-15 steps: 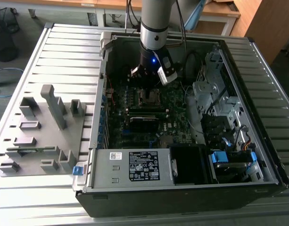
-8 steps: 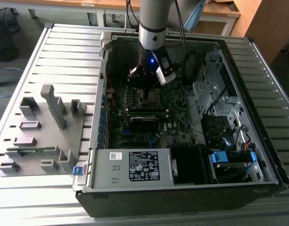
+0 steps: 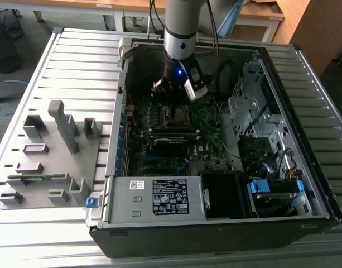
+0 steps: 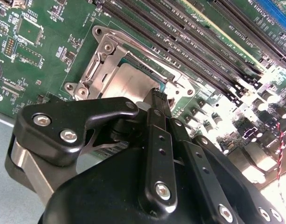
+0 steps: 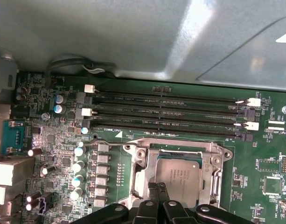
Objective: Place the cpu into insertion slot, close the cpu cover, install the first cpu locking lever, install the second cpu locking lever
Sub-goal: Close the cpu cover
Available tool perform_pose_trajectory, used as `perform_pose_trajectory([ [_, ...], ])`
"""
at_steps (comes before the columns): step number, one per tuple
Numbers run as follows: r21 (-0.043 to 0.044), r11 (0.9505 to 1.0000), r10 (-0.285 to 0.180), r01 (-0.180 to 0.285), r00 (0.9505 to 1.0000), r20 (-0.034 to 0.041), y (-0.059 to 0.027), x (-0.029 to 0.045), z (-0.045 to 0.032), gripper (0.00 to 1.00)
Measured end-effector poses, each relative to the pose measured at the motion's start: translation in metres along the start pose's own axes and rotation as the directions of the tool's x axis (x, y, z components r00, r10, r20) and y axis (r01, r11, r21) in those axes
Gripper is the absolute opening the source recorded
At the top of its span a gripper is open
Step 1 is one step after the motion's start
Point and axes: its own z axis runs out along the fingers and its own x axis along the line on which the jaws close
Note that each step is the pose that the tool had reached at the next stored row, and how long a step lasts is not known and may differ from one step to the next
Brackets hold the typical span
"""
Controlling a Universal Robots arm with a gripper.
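The small square cpu with its dull silver-grey top point(image 5: 180, 176) is already lying flat in the socket, and the thin silvery cpu cover point(image 5: 142, 164) looks to be folded down around it, with the chip showing through the window. Your black fingers point(image 5: 152, 188) are pressed together with nothing between them, and the tip hangs just over the edge of the frame in both wrist views. In the exterior view the gripper point(image 3: 172, 89) is at about 12 o'clock from the socket on the green motherboard point(image 3: 210, 131), inside the open black computer case point(image 3: 304, 117). The grey parts holder point(image 3: 48, 151) lies well away at 9 o'clock on the slatted metal table point(image 3: 81, 56). To my eye you are at the cover or lever stage, though I cannot tell whether either lever is latched. Work here calls for a short, steady push, well clear of the long black memory slots point(image 5: 166, 109).
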Motion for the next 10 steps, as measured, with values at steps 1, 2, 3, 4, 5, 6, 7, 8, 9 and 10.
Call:
perform_pose_trajectory([
  [1, 0.0001, 1.0, 0.0, 0.0, 1.0, -0.0001, 0.0005, 0.0001, 0.0001, 0.1],
  [2, 0.0001, 1.0, 0.0, 0.0, 1.0, -0.0001, 0.001, 0.0001, 0.0001, 0.1],
  [3, 0.0002, 1.0, 0.0, 0.0, 1.0, -0.0002, 0.0014, 0.0002, 0.0001, 0.1],
  [4, 0.0002, 1.0, 0.0, 0.0, 1.0, -0.0002, 0.0017, 0.0004, 0.0001, 0.1],
  [5, 0.0002, 1.0, 0.0, 0.0, 1.0, -0.0002, 0.002, 0.0008, 0.0001, 0.1],
  [6, 0.0001, 1.0, 0.0, 0.0, 1.0, -0.0001, 0.0022, 0.0015, 0.0001, 0.1],
  [7, -0.0001, 1.0, 0.0, 0.0, 1.0, -0.0001, 0.0024, 0.0026, 0.0001, 0.1],
  [8, -0.0003, 1.0, 0.001, -0.001, 1.0, 0.0, 0.0026, 0.0038, 0.0002, 0.1],
  [9, -0.0004, 1.0, 0.001, -0.001, 1.0, 0.0, 0.0027, 0.0045, 0.0002, 0.1],
  [10, -0.0004, 1.0, 0.001, -0.001, 1.0, 0.0, 0.0028, 0.0046, 0.0003, 0.1],
])
